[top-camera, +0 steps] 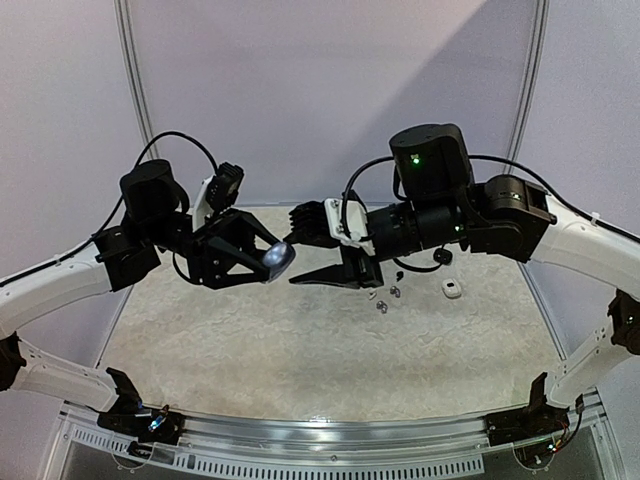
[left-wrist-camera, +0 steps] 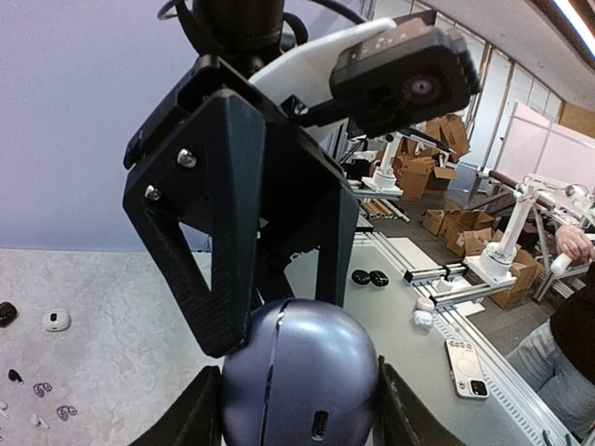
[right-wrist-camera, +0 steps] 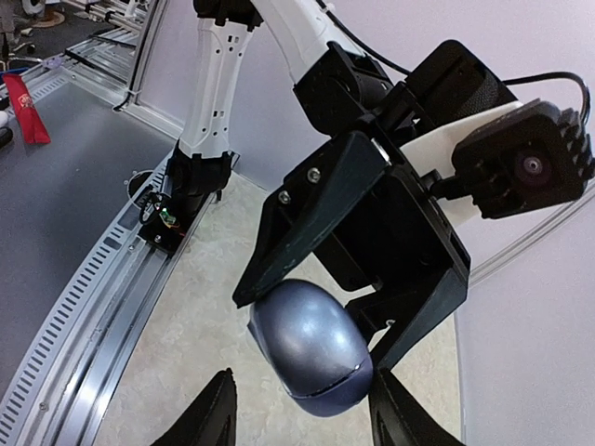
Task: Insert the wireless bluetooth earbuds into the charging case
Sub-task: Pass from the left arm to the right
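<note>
My left gripper (top-camera: 268, 256) is shut on a blue-grey pebble-shaped charging case (top-camera: 278, 258) and holds it in the air above the table. In the left wrist view the case (left-wrist-camera: 302, 367) fills the space between my fingers (left-wrist-camera: 200, 413), its lid seam showing as a thin line. My right gripper (top-camera: 303, 250) is open and faces the case, with one fingertip (left-wrist-camera: 223, 334) against its far end. In the right wrist view the case (right-wrist-camera: 311, 348) hangs just beyond my open gripper (right-wrist-camera: 302, 418). Several tiny loose earbuds (top-camera: 384, 299) lie on the mat, also in the left wrist view (left-wrist-camera: 42, 390).
A small white case (top-camera: 452, 289) and a black one (top-camera: 443, 257) sit on the mat at the right. The metal rail (top-camera: 330, 440) runs along the near edge. Grey booth walls (top-camera: 300, 80) close the back.
</note>
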Controlling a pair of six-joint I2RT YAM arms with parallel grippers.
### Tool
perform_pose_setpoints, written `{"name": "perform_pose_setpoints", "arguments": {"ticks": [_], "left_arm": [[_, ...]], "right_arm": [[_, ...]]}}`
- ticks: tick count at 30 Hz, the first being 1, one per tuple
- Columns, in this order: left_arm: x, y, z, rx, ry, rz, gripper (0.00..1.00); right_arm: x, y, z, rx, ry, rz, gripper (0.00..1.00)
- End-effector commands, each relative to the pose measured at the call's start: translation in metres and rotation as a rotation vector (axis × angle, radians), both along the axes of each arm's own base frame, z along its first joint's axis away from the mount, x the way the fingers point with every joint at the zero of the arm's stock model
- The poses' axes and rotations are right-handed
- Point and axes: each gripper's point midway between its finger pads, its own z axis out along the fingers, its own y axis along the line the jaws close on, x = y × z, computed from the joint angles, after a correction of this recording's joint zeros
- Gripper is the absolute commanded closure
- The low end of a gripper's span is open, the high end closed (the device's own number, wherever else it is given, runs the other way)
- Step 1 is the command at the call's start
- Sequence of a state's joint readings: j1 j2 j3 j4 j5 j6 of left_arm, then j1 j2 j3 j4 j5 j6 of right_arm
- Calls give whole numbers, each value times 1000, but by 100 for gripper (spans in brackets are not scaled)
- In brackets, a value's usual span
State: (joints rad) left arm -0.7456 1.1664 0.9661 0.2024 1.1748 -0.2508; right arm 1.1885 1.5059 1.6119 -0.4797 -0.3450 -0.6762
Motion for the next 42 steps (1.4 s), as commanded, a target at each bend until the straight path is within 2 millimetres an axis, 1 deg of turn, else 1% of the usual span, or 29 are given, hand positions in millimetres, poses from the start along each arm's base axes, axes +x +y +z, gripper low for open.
{"name": "perform_pose_setpoints", "arguments": {"ticks": [1, 5, 9, 13, 16, 19, 24, 25, 26, 27, 28, 30, 33, 36, 39, 42], "left_arm": [[-3, -1, 4, -2, -18, -20, 100], [-3, -1, 2, 1, -20, -24, 100], [-5, -1, 3, -3, -26, -29, 100], [-6, -1, 2, -1, -27, -31, 100], [-6, 0, 2, -3, -29, -31, 100], [-6, 0, 2, -2, -30, -27, 100], [-3, -1, 0, -1, -36, -2, 100], [-2, -1, 0, 1, -36, 8, 91], [-1, -2, -2, 4, -33, 17, 73], [1, -1, -3, 8, -33, 32, 51], [2, -1, -3, 10, -39, 44, 35], [3, 0, -5, 15, -56, 61, 18], [9, 5, -8, 29, -89, 95, 2], [15, 13, -13, 63, -109, 129, 1], [22, 20, -16, 90, -165, 176, 1], [34, 24, -21, 134, -255, 264, 1]], "right_arm": [[-4, 9, 9, 27, -19, 45, 54], [-8, 12, 9, 19, -12, 73, 57], [-7, 14, -1, -23, -1, 77, 64], [-9, 15, -2, -27, 4, 92, 76], [-11, 14, -3, -42, 15, 104, 90], [-14, 14, -3, -47, 29, 116, 100], [-20, 13, -1, -43, 58, 138, 100], [-19, 13, -1, -44, 60, 136, 100], [-19, 13, -2, -46, 62, 132, 100], [-18, 13, -2, -46, 62, 125, 100], [-17, 12, -1, -46, 62, 116, 100], [-13, 10, -2, -48, 68, 86, 100], [-8, 6, -6, -55, 74, 34, 100], [2, -1, -7, -62, 100, -49, 100], [14, -5, -10, -76, 143, -150, 100], [37, -8, -14, -73, 191, -313, 100]]}}
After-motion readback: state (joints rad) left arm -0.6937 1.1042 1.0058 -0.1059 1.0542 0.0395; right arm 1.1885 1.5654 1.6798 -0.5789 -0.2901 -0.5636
